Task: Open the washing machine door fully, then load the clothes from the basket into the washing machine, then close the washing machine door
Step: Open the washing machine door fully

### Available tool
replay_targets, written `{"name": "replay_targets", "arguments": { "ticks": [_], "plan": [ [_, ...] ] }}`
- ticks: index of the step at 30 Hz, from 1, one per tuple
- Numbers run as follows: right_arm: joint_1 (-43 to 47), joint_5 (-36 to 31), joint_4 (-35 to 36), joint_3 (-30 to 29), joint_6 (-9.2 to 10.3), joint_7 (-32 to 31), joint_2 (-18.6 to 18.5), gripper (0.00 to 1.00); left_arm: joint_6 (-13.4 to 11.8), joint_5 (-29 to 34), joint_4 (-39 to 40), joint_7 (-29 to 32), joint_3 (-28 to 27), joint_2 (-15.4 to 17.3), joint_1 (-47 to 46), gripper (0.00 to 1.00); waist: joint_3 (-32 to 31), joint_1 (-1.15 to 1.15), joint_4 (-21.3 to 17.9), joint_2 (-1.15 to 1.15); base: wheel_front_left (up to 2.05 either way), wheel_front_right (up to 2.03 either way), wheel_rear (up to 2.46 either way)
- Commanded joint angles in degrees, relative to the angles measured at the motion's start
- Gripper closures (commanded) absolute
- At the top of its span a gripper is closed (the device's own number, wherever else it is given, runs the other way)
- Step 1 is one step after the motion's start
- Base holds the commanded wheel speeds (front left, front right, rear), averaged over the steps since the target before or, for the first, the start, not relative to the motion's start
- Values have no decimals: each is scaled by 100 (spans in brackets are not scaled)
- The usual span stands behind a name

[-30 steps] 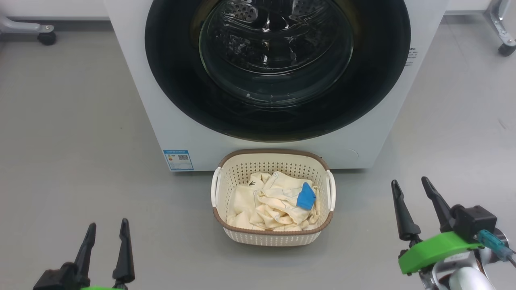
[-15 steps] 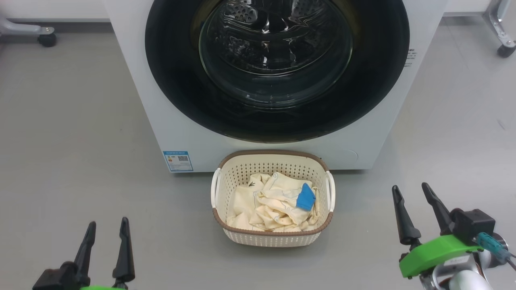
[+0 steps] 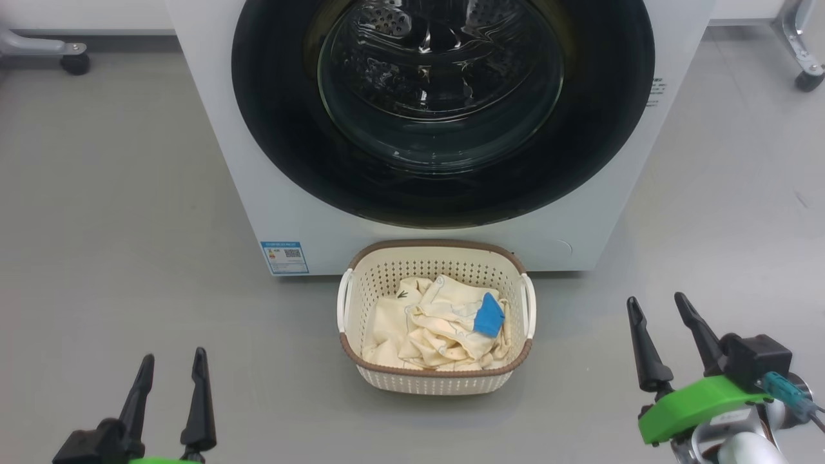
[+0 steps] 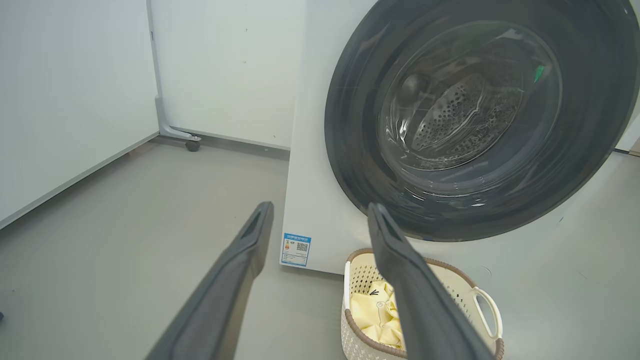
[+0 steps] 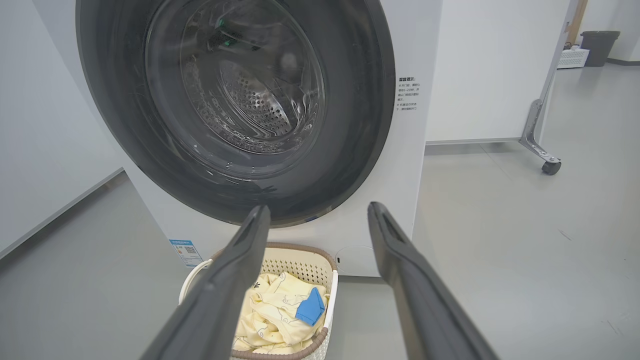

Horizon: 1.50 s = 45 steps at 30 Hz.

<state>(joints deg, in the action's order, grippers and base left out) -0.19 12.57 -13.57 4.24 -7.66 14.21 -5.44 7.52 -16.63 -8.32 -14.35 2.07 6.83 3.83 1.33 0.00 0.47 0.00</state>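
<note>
The white washing machine (image 3: 283, 193) stands ahead of me, and its round black-rimmed door (image 3: 290, 154) with the glass bowl lies flat against the front. On the floor just before it sits the cream basket (image 3: 438, 381), holding the pale yellow clothes (image 3: 432, 325) with a blue patch. Low at the left, my left gripper (image 3: 173, 366) is open and holds nothing. At the lower right my right gripper (image 3: 657, 308) is open too, well clear of the basket. The left wrist view has the door (image 4: 360, 165) and the basket (image 4: 452, 280); the right wrist view has the door (image 5: 360, 125), basket (image 5: 300, 252) and clothes (image 5: 272, 312).
Grey floor (image 3: 116, 225) spreads on both sides of the machine. Wheeled feet of white partition panels stand at the far left (image 3: 74, 61) and far right (image 3: 809, 77). A blue-white label (image 3: 285, 256) sits low on the machine's front.
The right gripper has sunk slightly lower in the head view. The left gripper, basket and door are unchanged.
</note>
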Motion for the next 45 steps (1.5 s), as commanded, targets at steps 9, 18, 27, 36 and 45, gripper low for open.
{"name": "replay_targets", "arguments": {
  "ticks": [9, 18, 27, 36, 45],
  "plan": [
    [-154, -2, 178, 87, 17, 79, -81, 0, -3, 37, 217, -65, -82, 151, -163, 0, 12, 0, -17, 0, 47, 87, -134],
    [-173, -1, 172, 89, 17, 79, -72, 0, -3, 7, 217, -65, -40, 185, -173, 0, 34, 0, -43, 0, 80, 157, -236],
    [-184, 9, 163, 105, 17, 79, -63, 0, -3, 4, 209, -65, -39, 189, -160, 0, 41, 0, -97, 0, 82, 159, -241],
    [-205, 16, 171, 106, 17, 79, -54, 0, -3, -80, 234, -65, -139, 112, -187, 0, 76, 0, -143, 0, 86, 121, -207],
    [-227, 13, 192, 95, 17, 79, -35, 0, -3, -88, 250, -65, -116, 144, -198, 0, 112, 0, -155, 0, 36, 36, -71]
  ]
}}
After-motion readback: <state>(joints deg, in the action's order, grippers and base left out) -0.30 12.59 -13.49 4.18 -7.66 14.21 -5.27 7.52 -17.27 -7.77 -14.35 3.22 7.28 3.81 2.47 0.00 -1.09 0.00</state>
